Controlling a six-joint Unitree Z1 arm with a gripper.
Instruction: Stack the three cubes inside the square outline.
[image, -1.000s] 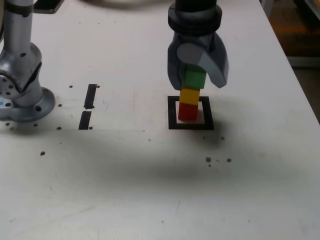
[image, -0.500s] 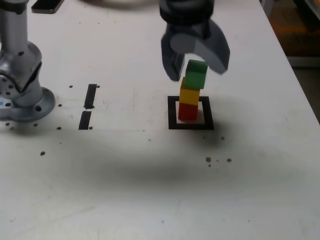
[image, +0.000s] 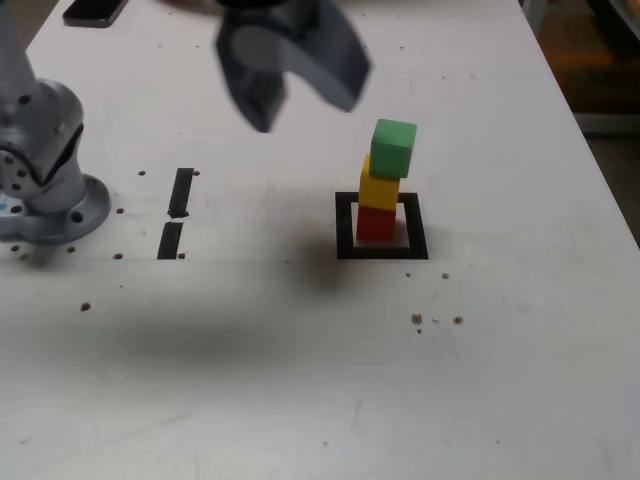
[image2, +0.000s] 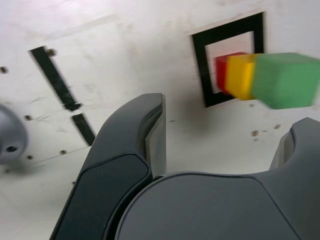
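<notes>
On the white bench (image: 300, 400) the three cubes stand in one tower inside the square outline (image: 381, 226). The red cube (image: 376, 223) is at the bottom, the yellow cube (image: 379, 188) sits on it, and the green cube (image: 393, 148) is on top, a little shifted to the exterior view's right. The end effector (image: 290, 85) hangs in the air, up and to the exterior view's left of the tower, apart from it; its jaws are spread and hold nothing. Two short black strips (image: 176, 212) lie further to the exterior view's left, near the arm's base (image: 45, 170).
</notes>
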